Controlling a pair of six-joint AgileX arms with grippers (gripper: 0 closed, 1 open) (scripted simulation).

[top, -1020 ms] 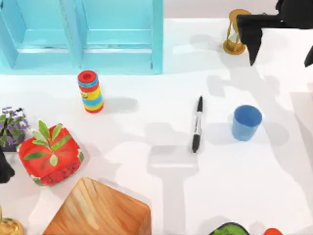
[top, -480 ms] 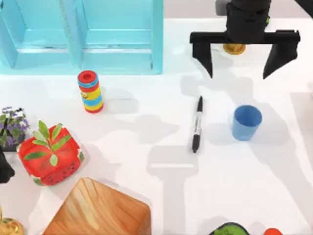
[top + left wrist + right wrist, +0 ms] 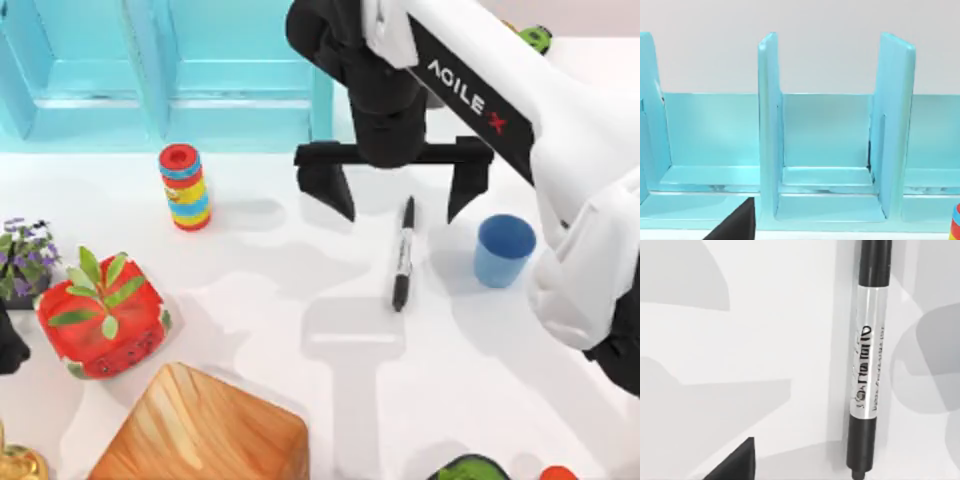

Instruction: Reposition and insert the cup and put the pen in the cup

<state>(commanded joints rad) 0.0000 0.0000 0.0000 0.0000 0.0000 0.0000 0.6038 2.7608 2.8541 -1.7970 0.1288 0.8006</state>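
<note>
Two fingers of right hand [image 3: 398, 205] spread wide above pen [image 3: 402, 254] lying flat; cup [image 3: 503, 250] upright at its 3 o'clock.

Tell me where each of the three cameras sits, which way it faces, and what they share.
Top view: above the table, looking down at the pen, cup and ring stack; right arm's open gripper straddles the pen's upper end.
Left wrist view: faces the turquoise shelf; one dark finger shows.
Right wrist view: looks down at the pen; one finger shows.
Shared: pen in top and right wrist; shelf in top and left wrist.
</note>
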